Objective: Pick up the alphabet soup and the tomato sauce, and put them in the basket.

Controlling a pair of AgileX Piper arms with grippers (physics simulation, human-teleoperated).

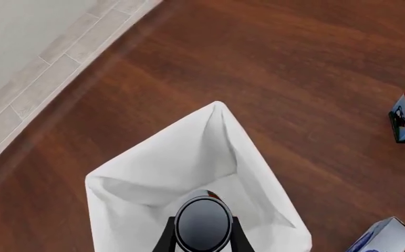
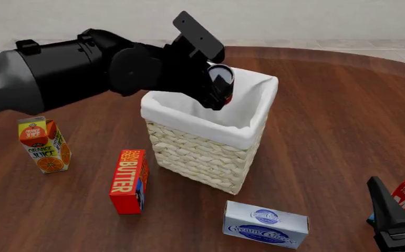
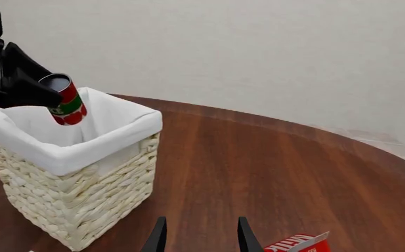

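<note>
Overhead, tomato sauce (image 3: 67,100) in left gripper (image 2: 220,89), above basket (image 2: 209,152).

A tomato sauce can (image 3: 65,99), red with a green band and dark-rimmed grey top, hangs tilted over the open mouth of the tall cream wicker basket (image 2: 206,152), whose white cloth lining folds over its rim.

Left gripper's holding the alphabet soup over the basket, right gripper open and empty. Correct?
Not quite: the left gripper holds the tomato sauce, not the alphabet soup; the right wrist view shows its green band and red lower label. It is over the basket, and the right gripper is open and empty.
</note>
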